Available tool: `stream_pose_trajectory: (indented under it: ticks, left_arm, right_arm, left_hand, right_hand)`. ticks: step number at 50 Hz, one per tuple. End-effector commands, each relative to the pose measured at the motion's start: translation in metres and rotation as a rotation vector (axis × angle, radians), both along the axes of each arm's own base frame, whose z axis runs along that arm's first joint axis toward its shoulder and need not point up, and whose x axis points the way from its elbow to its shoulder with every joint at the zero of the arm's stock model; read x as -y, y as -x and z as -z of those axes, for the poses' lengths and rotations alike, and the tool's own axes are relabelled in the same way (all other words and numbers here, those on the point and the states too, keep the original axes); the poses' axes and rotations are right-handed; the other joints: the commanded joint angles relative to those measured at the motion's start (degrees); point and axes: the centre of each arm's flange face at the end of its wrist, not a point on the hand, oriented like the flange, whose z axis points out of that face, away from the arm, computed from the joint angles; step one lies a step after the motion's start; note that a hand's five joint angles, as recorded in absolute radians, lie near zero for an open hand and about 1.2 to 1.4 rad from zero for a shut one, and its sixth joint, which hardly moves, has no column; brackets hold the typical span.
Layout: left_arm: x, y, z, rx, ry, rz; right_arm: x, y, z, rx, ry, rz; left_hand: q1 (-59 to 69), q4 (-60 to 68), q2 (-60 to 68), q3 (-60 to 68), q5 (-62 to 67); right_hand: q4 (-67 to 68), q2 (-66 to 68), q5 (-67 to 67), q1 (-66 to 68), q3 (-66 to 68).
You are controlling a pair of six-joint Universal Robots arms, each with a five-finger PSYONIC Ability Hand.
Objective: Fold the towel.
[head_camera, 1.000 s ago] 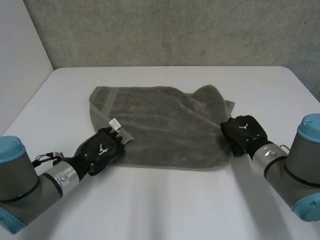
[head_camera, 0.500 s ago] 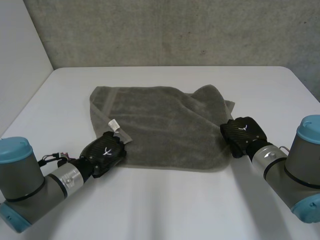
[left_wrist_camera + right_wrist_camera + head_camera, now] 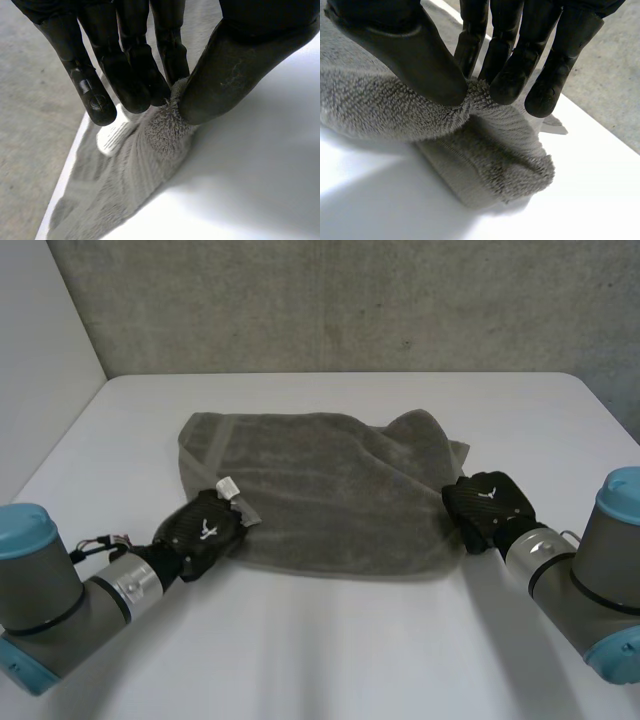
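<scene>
- Towel [image 3: 330, 490]: drab grey-green, looped terry pile throughout. A flatter ribbed band [image 3: 213, 450] of the same colour runs along one side.
- Label [image 3: 229, 487]: white, at the towel's near corner on the band side.
- Left hand [image 3: 203, 533], right hand [image 3: 488, 505]: black with a fine woven sheen and a small white mark on the back of each.
- Arms [image 3: 60, 600]: grey joints, light-blue caps [image 3: 25, 530].
- Table [image 3: 330, 660]: plain white, under the towel.
- Wall [image 3: 330, 300]: mottled grey concrete, beyond the towel's far edge.

White table [image 3: 330, 660], grey concrete wall [image 3: 350, 300]
</scene>
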Motion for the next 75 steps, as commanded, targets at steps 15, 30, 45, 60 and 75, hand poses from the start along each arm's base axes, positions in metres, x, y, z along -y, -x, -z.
stream_pose_trajectory:
  ticks: [15,30,45,60,75]
  left_arm:
    - [0.012,-0.014,-0.193,-0.708,0.025,-0.201]
    - [0.061,-0.008,-0.199,-0.911,-0.19,-0.228]
    - [0.176,0.004,-0.217,-1.02,0.006,-0.272]
    - [0.155,0.001,-0.317,-1.151,0.261,-0.194]
    - [0.11,-0.013,-0.097,-0.808,-0.327,-0.474]
  right_arm:
    - [-0.009,0.007,-0.199,0.092,0.153,-0.135]
    - [0.048,-0.038,-0.198,0.009,0.127,-0.217]
    - [0.126,-0.077,-0.203,0.051,0.619,-0.1]
    - [0.116,-0.084,-0.237,0.191,0.731,-0.203]
    - [0.1,-0.082,-0.112,-0.062,0.204,-0.337]
  left_hand:
    - [8.51,2.41,4.22,4.29,9.45]
    - [8.51,2.41,4.22,4.29,9.45]
    - [8.51,2.41,4.22,4.29,9.45]
    - [8.51,2.41,4.22,4.29,9.45]
    - [8.51,2.41,4.22,4.29,9.45]
  right_hand:
    - [3.59,7.87,4.45,4.48,3.71]
    - [3.59,7.87,4.45,4.48,3.71]
    - [3.59,7.87,4.45,4.48,3.71]
    - [3.59,7.87,4.45,4.48,3.71]
    - [3.59,7.87,4.45,4.48,3.71]
